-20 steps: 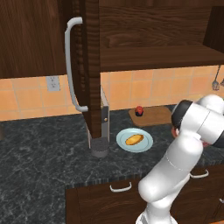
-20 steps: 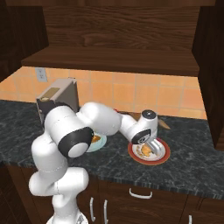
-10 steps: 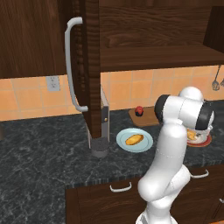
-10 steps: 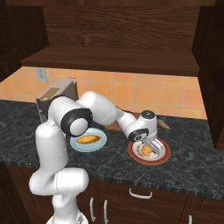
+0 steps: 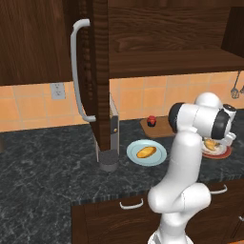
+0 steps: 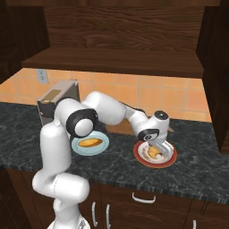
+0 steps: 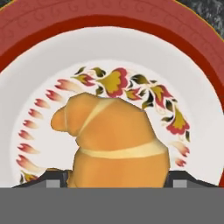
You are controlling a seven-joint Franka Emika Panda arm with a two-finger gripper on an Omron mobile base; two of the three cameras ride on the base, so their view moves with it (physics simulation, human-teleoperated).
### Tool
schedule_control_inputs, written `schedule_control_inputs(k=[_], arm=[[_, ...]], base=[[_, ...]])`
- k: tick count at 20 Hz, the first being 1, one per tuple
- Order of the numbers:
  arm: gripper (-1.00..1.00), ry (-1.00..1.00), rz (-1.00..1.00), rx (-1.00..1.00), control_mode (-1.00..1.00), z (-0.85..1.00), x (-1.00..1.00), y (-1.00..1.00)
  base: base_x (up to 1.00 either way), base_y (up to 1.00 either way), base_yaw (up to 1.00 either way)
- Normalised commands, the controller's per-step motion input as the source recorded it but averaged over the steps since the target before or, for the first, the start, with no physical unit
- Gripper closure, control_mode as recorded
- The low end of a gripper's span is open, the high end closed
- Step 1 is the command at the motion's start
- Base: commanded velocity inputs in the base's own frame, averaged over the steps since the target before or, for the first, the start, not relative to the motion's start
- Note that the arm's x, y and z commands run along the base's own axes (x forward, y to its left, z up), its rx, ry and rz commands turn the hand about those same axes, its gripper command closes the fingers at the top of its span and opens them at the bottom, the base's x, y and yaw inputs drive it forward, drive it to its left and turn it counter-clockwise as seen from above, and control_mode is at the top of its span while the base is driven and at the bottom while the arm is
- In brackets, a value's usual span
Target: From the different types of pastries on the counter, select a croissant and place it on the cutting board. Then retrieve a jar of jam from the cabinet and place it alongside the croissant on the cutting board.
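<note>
Croissant (image 7: 116, 140) sits on the red-rimmed plate (image 7: 109, 39), and in the hand view it is very close in front of me, with painted leaves and flowers of the plate around it. My gripper (image 6: 160, 150) is low over this plate in the right base view, pointing down at the croissant (image 6: 153, 153). The two finger tips stand at each side of the pastry at the bottom of the hand view, spread apart, but I cannot tell if they touch it. In the left base view my arm covers most of the plate (image 5: 218, 153), and I see only a small part of the croissant (image 5: 210, 143) beside my wrist. The plate rests on the dark counter (image 6: 27, 143), on the right part of it. The cutting board (image 5: 162, 126) lies behind, near the tiled wall, and the jar of jam (image 5: 151, 121) stands on its left end with the red lid up. In the right base view the cutting board (image 6: 120, 129) is mostly hidden behind my forearm. A light blue plate (image 5: 133, 155) is in the middle of the counter and holds the oval pastry (image 5: 146, 152); the same blue plate (image 6: 102, 147) shows to the left of the red one in the right base view. The cabinet door (image 5: 97, 71) stands open toward me with its grey handle (image 5: 76, 71), and a small dark round thing (image 5: 108, 162) is on the counter under it.
</note>
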Motion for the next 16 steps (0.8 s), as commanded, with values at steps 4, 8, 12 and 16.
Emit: schedule_control_inputs(k=[4, 8, 12, 16], arm=[[1.0, 0.0, 0.0, 0.0, -1.0, 0.04, 0.0, 0.54], [1.0, -0.03, 0.0, -0.01, -1.0, 0.24, 0.12, 0.44], [1.0, -0.1, 0.01, -0.01, -1.0, 0.49, 0.43, 0.09], [1.0, -0.15, 0.0, -0.02, -1.0, 0.08, 0.12, 0.0]], base=[[0.0, 0.0, 0.0], [0.0, 0.0, 0.0], [0.0, 0.0, 0.0], [0.0, 0.0, 0.0]])
